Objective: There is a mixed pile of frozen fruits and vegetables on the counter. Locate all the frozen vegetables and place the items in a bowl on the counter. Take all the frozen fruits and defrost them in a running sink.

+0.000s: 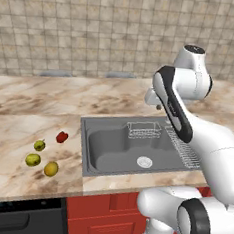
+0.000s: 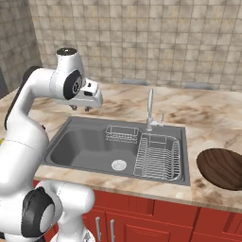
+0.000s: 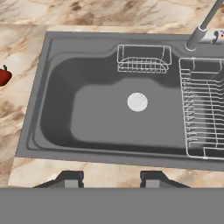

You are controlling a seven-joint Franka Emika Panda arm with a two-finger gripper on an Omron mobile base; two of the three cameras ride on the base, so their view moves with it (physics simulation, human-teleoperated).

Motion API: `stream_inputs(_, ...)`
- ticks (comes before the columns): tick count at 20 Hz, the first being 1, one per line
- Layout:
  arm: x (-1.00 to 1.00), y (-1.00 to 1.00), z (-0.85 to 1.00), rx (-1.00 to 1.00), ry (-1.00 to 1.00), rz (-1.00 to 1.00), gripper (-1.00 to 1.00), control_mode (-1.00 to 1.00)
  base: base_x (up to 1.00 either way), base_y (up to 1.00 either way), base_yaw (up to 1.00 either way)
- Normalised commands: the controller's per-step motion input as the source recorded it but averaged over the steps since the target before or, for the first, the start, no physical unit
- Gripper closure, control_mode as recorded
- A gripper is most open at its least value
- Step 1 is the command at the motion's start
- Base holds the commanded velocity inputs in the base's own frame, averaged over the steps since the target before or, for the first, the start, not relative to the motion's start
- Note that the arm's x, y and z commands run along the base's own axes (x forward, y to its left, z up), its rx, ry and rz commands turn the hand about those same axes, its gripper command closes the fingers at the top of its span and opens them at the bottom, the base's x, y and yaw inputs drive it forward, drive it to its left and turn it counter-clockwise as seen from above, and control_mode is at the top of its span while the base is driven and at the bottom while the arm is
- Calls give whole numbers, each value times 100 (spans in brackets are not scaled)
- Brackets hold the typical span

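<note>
Red and yellow-orange vegetables (image 1: 62,137) plus two yellow-green fruits (image 1: 33,159) sit clustered on the worktop (image 1: 18,125), left of the sink (image 1: 111,148), none sorted yet. Bowl (image 2: 222,168) waits on the far side, right of the basin. Gripper (image 2: 81,108) hovers high over the sink, empty; its jaws look parted.

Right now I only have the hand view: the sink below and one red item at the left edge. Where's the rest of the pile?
Observer: Three more lie on the counter left of the sink, just in front of the red item: a smaller yellow-green fruit, a bigger yellow-green fruit and a yellow-orange item.
Operator: And the bowl?
Observer: The dark brown bowl sits on the counter on the sink's other side, to the right past the wire rack.
</note>
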Motion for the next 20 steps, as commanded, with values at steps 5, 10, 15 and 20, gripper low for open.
stream_inputs(5, 1, 54, -17, -1, 0, -9, -100, -100, 0, 0, 0)
stream_inputs(10, 0, 91, -41, 2, 0, -9, -100, -100, 0, 0, 0)
stream_inputs(15, -3, 90, -48, 3, 6, 0, -100, -100, 0, 0, 0)
stream_inputs(20, -16, 64, -30, -1, 8, 8, -100, -100, 0, 0, 0)
